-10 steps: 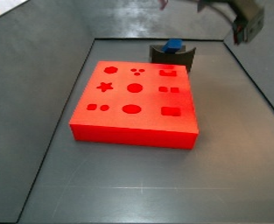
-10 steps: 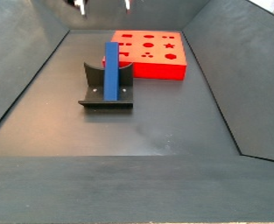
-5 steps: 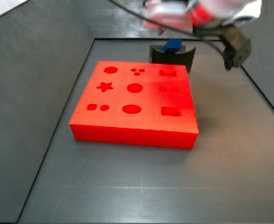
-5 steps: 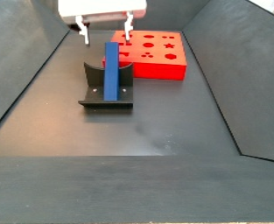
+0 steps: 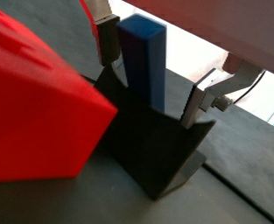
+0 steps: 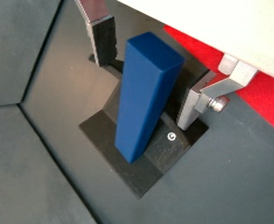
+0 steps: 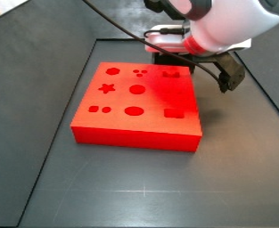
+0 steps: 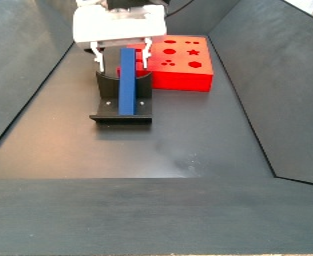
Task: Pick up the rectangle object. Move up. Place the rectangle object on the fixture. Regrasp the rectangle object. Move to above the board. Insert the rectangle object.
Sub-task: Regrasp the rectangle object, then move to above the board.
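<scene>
— Between the fingers, what do you see?

— Between them stands the rectangle object [image 5: 144, 61], a slim blue bar, resting on the fixture [image 5: 160, 147]. In both wrist views one silver finger [image 5: 203, 94] is on one side of the bar and the other finger [image 5: 106, 39] is on the opposite side.

— Are the fingers pinching it?

— No. They are spread, with a gap showing between each plate and the bar [image 6: 147, 94]. The gripper [image 6: 145, 66] straddles the bar's upper part without touching it.

— And from the side?

— In a side view the gripper [image 8: 120, 52] sits low over the top end of the blue bar [image 8: 125, 82], which stands upright in the dark fixture [image 8: 121, 108]. The board [image 8: 172, 61] lies just beyond the fingers, near the fixture. In a side view [image 7: 192, 55] the arm hides the bar and most of the fixture behind the board [image 7: 139, 102].

— Does the board touch the fixture?

— I cannot tell; in a wrist view its red corner [image 5: 39, 114] looks just beside it.
</scene>
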{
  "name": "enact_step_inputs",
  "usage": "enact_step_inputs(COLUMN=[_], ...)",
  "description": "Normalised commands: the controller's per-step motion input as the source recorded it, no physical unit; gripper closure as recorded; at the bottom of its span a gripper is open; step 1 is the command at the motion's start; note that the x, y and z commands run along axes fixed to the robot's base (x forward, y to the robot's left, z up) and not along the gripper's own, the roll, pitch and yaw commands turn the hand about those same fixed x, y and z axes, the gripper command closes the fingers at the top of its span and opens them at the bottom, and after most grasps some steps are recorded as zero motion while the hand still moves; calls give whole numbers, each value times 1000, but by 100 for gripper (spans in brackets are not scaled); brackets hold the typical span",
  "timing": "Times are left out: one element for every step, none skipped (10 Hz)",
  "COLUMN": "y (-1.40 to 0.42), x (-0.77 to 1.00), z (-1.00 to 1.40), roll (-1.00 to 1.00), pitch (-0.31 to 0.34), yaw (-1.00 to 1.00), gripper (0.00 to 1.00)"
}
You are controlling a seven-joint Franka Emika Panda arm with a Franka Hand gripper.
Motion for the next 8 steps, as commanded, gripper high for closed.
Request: enact_step_inputs(y=[0,-69,-69,-58,-54,-52,-50,-49], x=[0,-79,-81,-88,-89,-85,-85,-84], z=[0,1000,1000,1000,1000,1000,1000,1000], roll=[0,102,98,70,50,33,32,26], pitch=[0,-94,-91,-65,-35,24,52,113], yaw=[0,-258,-255,-235,-224,-195,-181,-122], gripper=[100,100,100,100,100,100,100,100])
